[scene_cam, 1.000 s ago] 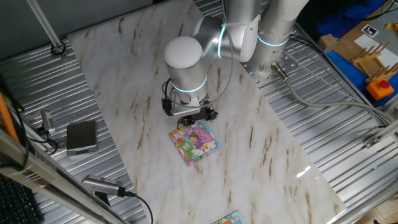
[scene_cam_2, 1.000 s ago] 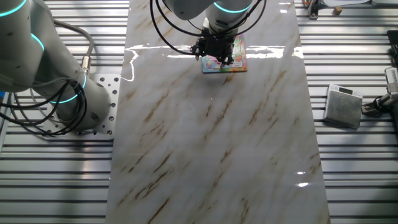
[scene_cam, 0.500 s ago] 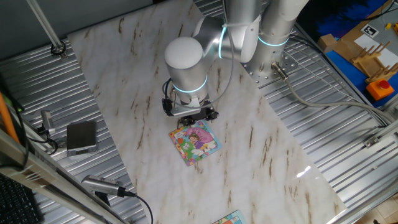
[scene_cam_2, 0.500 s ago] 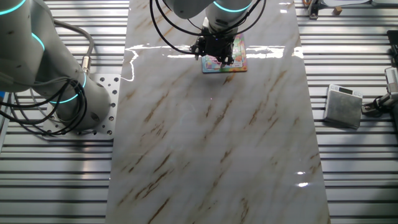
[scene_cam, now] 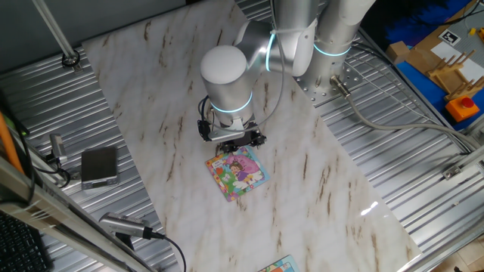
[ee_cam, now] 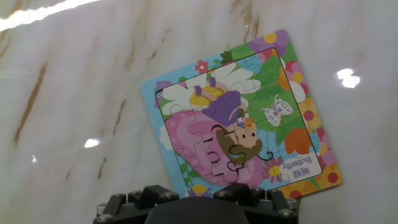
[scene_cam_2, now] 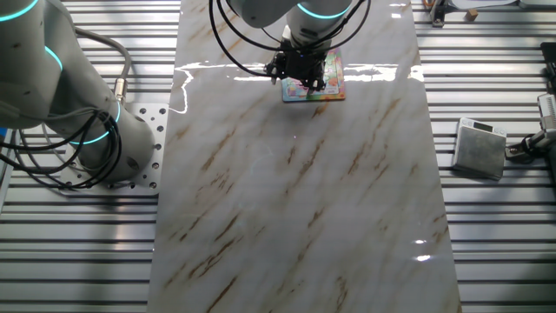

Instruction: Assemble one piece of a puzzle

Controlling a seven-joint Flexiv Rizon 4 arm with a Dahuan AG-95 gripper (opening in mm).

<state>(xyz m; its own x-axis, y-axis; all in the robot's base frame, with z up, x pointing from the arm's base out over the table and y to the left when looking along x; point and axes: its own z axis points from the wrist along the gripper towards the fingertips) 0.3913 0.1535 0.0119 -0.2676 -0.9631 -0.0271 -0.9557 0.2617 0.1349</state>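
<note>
Marble-patterned tabletop (scene_cam: 318,181) is being used as the base for the puzzle (ee_cam: 239,121), which is lying flat and rotated slightly off square in the hand view. The gripper (scene_cam: 231,145) is being held low over the board's near edge in one fixed view; jaw is open, fingertips being visible in the other fixed view. The piece isn't being made out separately: all pink parts w/ seams are seated flush in the board's middle, no gap being shown.
</note>
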